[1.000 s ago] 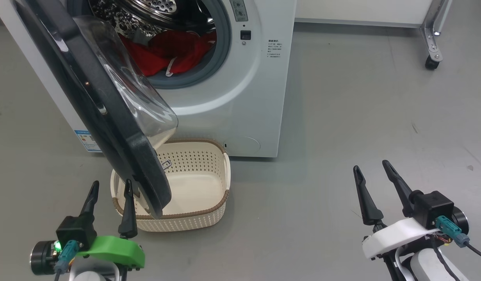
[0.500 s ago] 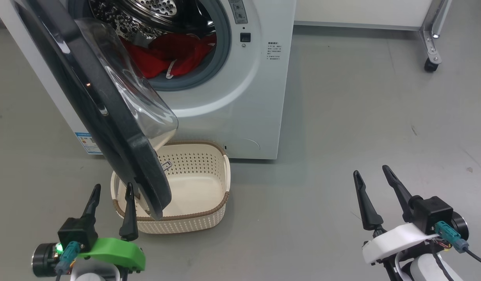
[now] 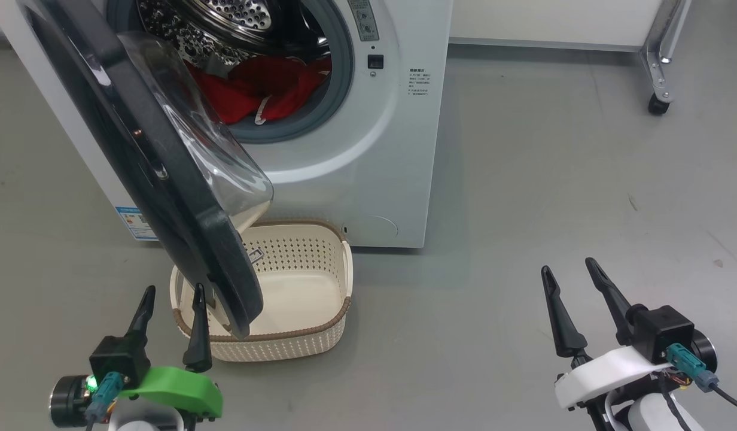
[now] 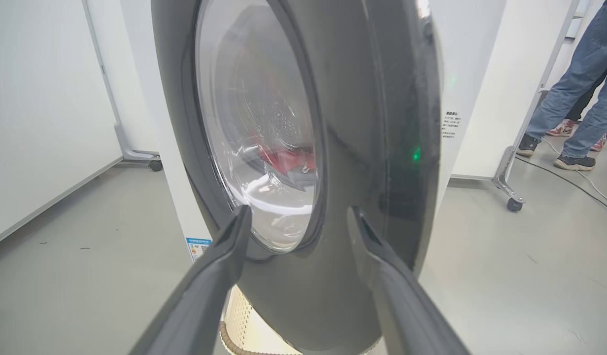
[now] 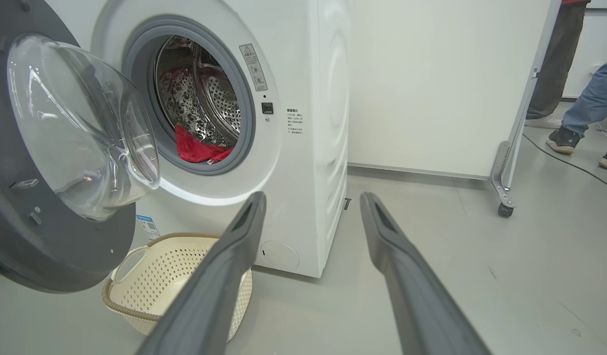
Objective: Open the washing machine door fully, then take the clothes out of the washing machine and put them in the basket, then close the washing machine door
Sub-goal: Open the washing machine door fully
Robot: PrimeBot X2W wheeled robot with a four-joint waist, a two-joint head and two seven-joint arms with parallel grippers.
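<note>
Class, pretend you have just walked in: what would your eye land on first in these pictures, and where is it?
The big black-rimmed washing machine door stands open at the left of the head view, overhanging the cream basket on the floor. Behind it, bright red clothes lie inside the white washing machine.

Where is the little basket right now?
In the head view, the basket sits on the floor at lower left, just in front of the washing machine, partly under its open door.
</note>
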